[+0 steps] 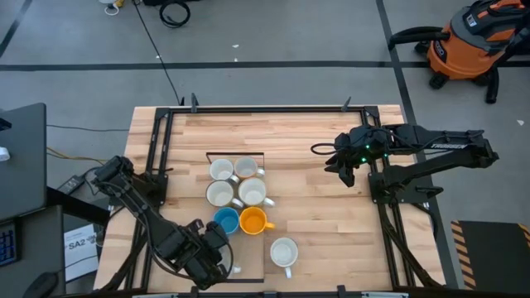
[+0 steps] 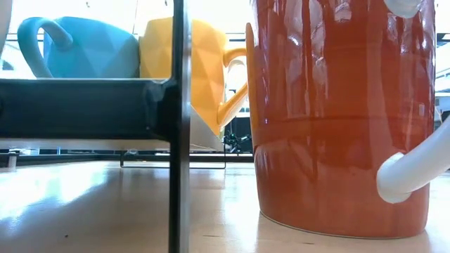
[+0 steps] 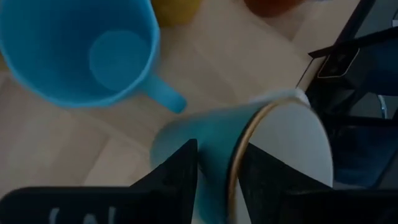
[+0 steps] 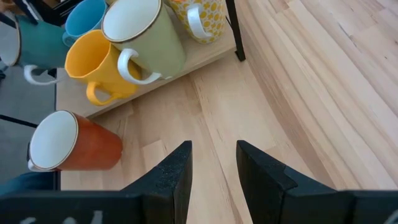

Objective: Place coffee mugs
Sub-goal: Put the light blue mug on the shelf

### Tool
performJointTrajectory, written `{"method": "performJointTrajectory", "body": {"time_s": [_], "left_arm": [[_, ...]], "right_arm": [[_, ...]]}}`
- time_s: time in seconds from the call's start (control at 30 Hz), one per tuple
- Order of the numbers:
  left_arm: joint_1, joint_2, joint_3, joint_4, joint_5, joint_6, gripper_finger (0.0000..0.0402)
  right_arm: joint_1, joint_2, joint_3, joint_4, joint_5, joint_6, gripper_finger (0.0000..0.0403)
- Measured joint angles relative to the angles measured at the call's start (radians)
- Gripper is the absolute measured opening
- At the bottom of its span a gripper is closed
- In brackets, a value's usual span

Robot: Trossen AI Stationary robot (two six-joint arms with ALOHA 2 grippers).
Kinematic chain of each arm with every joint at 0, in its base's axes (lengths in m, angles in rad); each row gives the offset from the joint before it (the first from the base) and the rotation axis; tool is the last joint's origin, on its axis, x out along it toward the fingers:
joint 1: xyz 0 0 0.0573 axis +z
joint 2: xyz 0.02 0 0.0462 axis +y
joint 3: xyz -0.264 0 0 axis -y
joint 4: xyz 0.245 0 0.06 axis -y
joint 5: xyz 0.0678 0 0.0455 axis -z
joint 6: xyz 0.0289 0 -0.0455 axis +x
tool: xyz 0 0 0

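Left gripper (image 3: 217, 171): at the table's near left edge, fingers pinching the rim wall of a teal mug (image 3: 249, 155) with a gilt lip, just beside the bright blue mug (image 1: 225, 220). Advice: lower it level into free space in the black frame (image 1: 209, 155), clear of the blue handle (tight fit). Grouped mugs: four pale, then the orange mug (image 1: 253, 221); a white-lined mug (image 1: 284, 252) stands apart. Right gripper (image 4: 211, 163): waiting over bare table at right, fingers narrowly parted, empty. Obscured: the held mug from overhead; its handle.

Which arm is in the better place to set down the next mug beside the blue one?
Left. Its gripper already grips a teal mug by the rim, right beside the blue mug. The right gripper is empty, far across the table.
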Motion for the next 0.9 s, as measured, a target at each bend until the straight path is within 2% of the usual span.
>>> {"method": "performJointTrajectory", "body": {"time_s": [0.43,0.77,0.9], "left_arm": [[0.000,0.000,0.000,-0.009,0.013,0.047,0.0113],[-0.001,0.004,-0.001,-0.009,0.015,0.053,0.0045],[-0.001,0.004,-0.002,-0.005,0.012,0.060,0.0032]], "right_arm": [[0.000,0.000,0.000,0.000,0.000,0.000,0.0130],[0.000,0.000,0.000,0.000,0.000,0.000,0.0130],[0.000,0.000,0.000,0.000,0.000,0.000,0.0130]]}}
